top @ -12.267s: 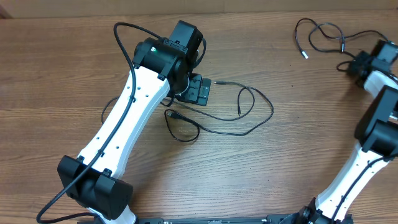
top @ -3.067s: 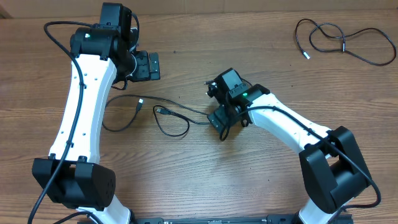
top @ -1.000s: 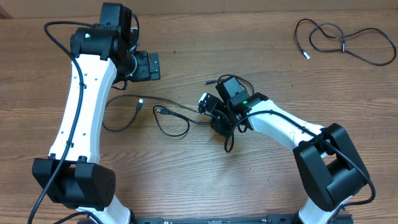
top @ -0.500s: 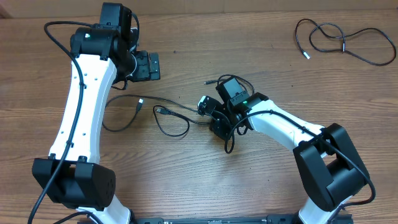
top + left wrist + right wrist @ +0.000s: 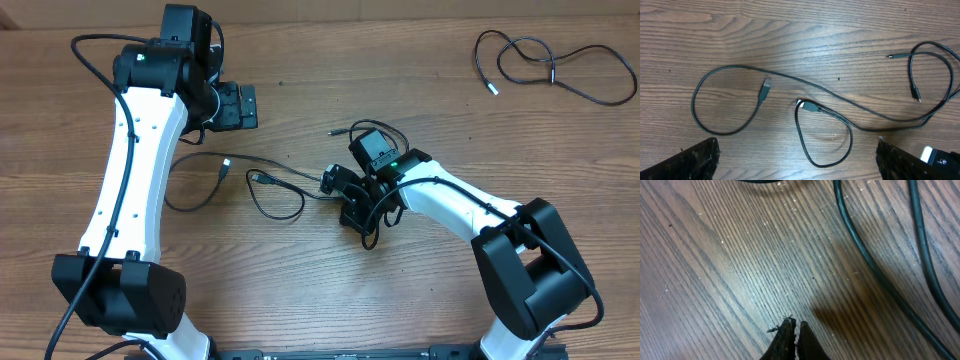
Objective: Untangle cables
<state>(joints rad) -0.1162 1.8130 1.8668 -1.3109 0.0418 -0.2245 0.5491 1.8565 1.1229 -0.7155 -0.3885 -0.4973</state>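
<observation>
Two thin black cables (image 5: 300,180) lie loosely crossed at mid-table. One ends in a silver plug (image 5: 765,90) and loops left; the other's plug (image 5: 807,106) leads into a small loop (image 5: 825,150). Both run right toward two small plug ends (image 5: 895,56). My left gripper (image 5: 240,105) hovers wide open above them, its fingertips (image 5: 697,160) at the frame's lower corners with nothing between them. My right gripper (image 5: 354,206) is low over the wood at the cables' right part. Its fingers (image 5: 794,327) are shut and empty, and two cable strands (image 5: 865,255) pass beside them.
A separate black cable (image 5: 550,65) lies in loose loops at the far right corner of the wooden table (image 5: 450,300). The white left arm (image 5: 130,180) stretches along the left side, the right arm (image 5: 470,205) across the right half.
My right gripper has moved from the far right corner to mid-table and closed. The left arm and the cables on the left have also moved.
</observation>
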